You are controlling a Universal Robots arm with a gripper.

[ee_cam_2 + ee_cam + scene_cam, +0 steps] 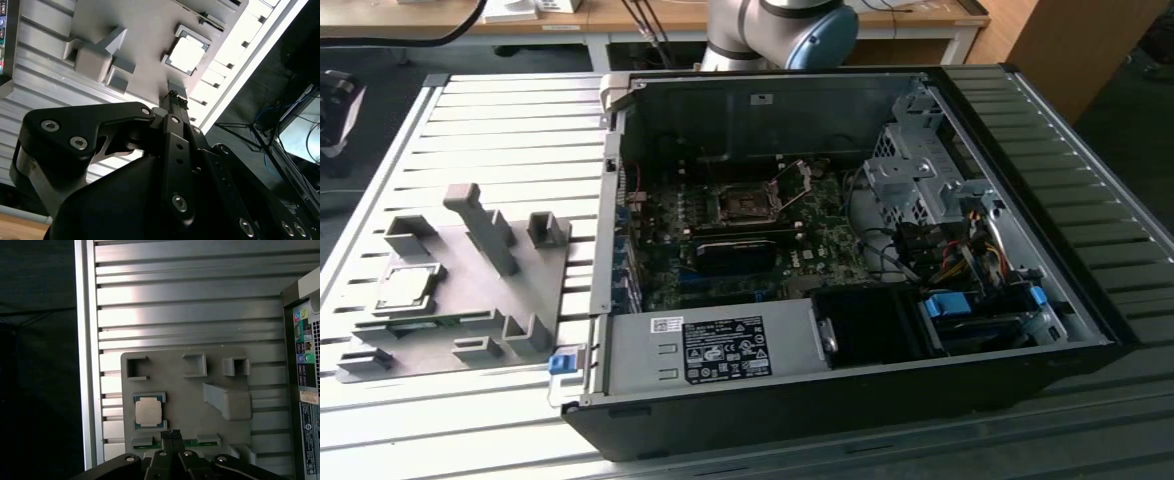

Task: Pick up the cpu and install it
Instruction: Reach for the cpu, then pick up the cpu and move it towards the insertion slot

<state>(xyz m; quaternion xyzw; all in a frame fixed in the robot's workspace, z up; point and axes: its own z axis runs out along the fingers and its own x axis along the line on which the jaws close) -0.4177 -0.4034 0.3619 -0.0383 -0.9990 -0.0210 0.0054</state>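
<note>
None of the task's steps is complete, by my reading. The cpu (148, 412) has not yet been lifted: it lies flat in its square recess on the grey fixture plate (190, 400), which rests on the slatted aluminium table (507, 130) at the exterior view's left of the open computer case (761, 100).

The gripper (171, 433) hangs above the plate's edge, near the cpu but apart from it. In both wrist views its fingertips are pressed together with nothing between them.

Inside the case, the black socket frame (747, 205) on the motherboard looks vacant to me, though detail there is slight. Pickup, transfer and seating all remain outstanding.

Condition of the part:
- It is small, flat and square.
- It has a bright silver-grey metal top that catches the light, almost white in the second wrist view.
- A thin darker border runs around the lid.
- It sits level and square to the recess walls.
- I note no visible tilt or obstruction.
</note>
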